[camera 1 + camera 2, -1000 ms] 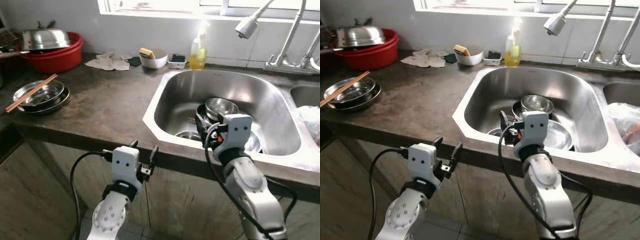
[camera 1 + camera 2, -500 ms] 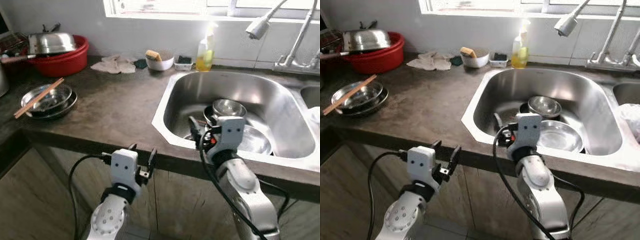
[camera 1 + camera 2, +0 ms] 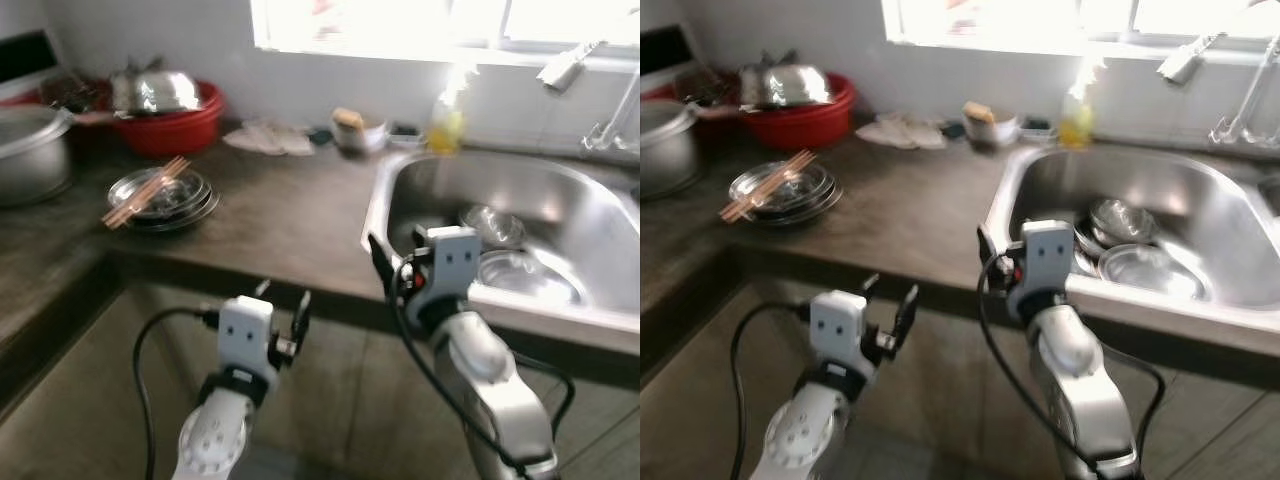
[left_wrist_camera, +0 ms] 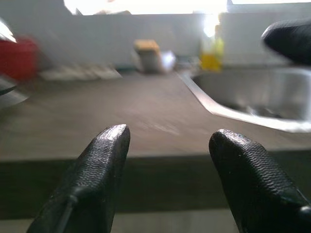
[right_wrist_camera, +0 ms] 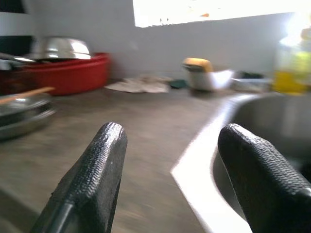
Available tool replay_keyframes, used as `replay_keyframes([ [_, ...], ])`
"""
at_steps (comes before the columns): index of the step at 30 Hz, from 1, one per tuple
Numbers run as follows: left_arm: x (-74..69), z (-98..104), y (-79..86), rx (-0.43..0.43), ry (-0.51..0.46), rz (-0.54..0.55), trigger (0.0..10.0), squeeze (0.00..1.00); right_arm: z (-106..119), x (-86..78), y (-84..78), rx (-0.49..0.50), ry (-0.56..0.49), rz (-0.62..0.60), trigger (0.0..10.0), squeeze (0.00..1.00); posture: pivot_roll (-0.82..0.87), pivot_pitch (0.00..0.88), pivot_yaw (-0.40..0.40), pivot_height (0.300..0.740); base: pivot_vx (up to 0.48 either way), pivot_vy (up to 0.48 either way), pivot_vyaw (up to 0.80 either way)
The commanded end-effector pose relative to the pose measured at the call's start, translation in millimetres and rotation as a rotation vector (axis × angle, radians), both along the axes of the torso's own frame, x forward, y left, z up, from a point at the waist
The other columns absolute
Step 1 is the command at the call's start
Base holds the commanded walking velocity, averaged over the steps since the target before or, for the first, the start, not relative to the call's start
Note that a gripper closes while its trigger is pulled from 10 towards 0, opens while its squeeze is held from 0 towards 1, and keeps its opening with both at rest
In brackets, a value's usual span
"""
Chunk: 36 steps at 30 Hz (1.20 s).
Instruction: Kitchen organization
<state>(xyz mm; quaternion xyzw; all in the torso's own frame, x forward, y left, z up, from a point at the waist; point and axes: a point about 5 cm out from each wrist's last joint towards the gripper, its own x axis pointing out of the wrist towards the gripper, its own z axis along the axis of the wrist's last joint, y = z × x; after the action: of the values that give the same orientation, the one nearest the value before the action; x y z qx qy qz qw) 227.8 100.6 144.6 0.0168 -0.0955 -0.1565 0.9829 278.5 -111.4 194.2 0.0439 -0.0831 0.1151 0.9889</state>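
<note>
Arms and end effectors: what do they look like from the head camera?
Two silver, rounded arms. Each carries a white boxy wrist block with two small dark dots, looped by a black cable, and ends in two long black textured fingers: the left end effector and the right end effector.

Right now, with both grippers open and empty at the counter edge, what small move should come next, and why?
Probably reach the right gripper left, away from the sink, toward the stacked steel plates on the counter. It is open, empty and at the sink's front rim, to the right of them. The left gripper, also open, hangs lower, at the counter edge.
</note>
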Motion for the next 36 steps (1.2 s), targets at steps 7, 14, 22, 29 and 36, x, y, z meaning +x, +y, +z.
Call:
replay_keyframes([
  [7, -2.7, -1.5, -5.8, -0.008, 0.035, -0.006, 10.0, 0.0, 5.0, 0.1, -1.8, -0.008, -0.017, -0.009, 10.0, 0.0, 0.09, 0.05, -0.006, 0.74, 0.0, 0.177, 0.8],
  [14, 0.3, -3.8, -5.4, -0.018, 0.053, -0.003, 10.0, 0.0, 6.9, 1.4, -4.2, -0.013, -0.026, -0.011, 10.0, 0.0, 0.09, 0.045, -0.008, 0.74, 0.0, 0.0, 0.8],
  [22, 0.0, -3.9, -5.2, 0.011, 0.044, -0.018, 10.0, 0.0, 14.7, 5.0, -4.5, 0.013, -0.052, -0.003, 10.0, 0.0, 0.09, 0.039, -0.009, 0.74, 0.13, -0.071, 0.57],
  [29, -0.1, -6.5, -4.9, 0.021, 0.051, -0.015, 10.0, 0.0, 23.2, 8.5, -8.8, 0.037, -0.083, -0.007, 10.0, 0.0, 0.09, 0.032, -0.008, 0.74, 0.354, -0.32, 0.0],
  [36, 3.4, -5.3, -3.2, 0.003, 0.056, 0.013, 10.0, 0.0, 28.6, 11.8, -12.4, 0.038, -0.099, -0.007, 10.0, 0.0, 0.09, 0.03, -0.011, 0.74, 0.116, -0.072, 0.0],
])
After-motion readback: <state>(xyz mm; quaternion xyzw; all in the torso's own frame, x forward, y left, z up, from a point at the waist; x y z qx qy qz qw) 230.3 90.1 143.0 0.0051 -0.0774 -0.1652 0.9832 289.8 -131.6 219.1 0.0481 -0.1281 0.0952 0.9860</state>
